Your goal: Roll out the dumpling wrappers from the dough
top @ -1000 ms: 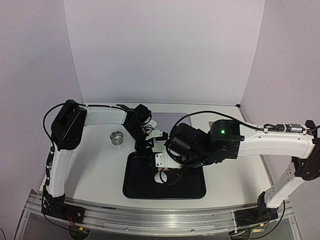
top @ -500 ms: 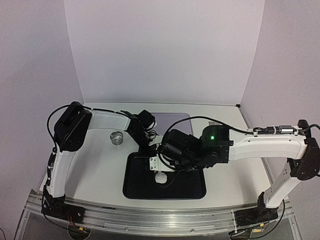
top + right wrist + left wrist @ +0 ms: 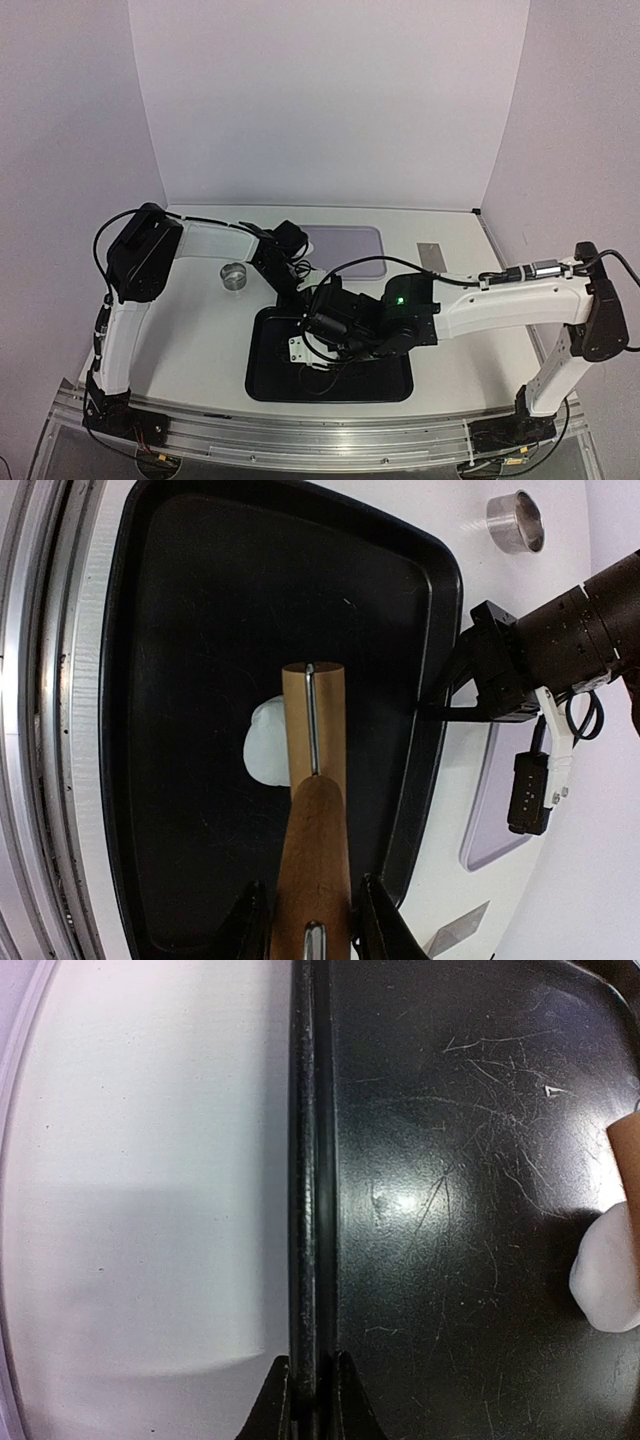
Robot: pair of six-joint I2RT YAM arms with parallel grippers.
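Note:
The dough is a small white lump on the black tray; no dumpling wrappers are in view. My right gripper is shut on the brown handle of a wooden rolling pin. The pin's lighter roller lies over the lump's right side. My left gripper is shut on the tray's rim. The dough shows at the right edge of the left wrist view. In the top view the right gripper hangs over the tray and hides the dough. The left gripper is at the tray's far side, near the middle.
A small metal ring stands on the table left of the tray, and also shows in the right wrist view. A pale purple mat lies behind the tray. A metal scraper lies to its right.

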